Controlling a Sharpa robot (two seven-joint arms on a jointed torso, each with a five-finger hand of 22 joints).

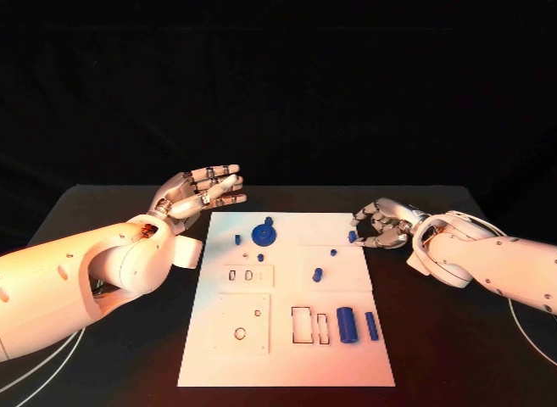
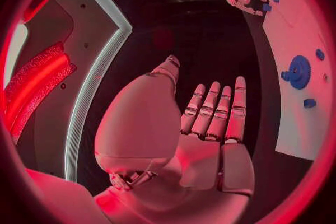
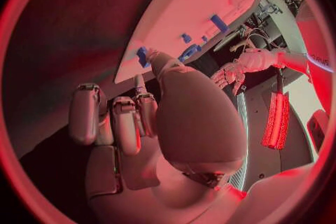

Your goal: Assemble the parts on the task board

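The white task board point(image 1: 291, 339) lies mid-table, blue parts point(image 1: 348, 321) scattered on it, without legible writing. At its far right edge the right hand point(image 1: 385, 225) reaches for a small blue part point(image 1: 353, 236). Off its far left corner, the left hand point(image 1: 203, 192) hangs spread, holding nothing.

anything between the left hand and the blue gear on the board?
Nothing on the table. In the head view, bare black table and a strip of white task board separate the open left hand from the blue gear.
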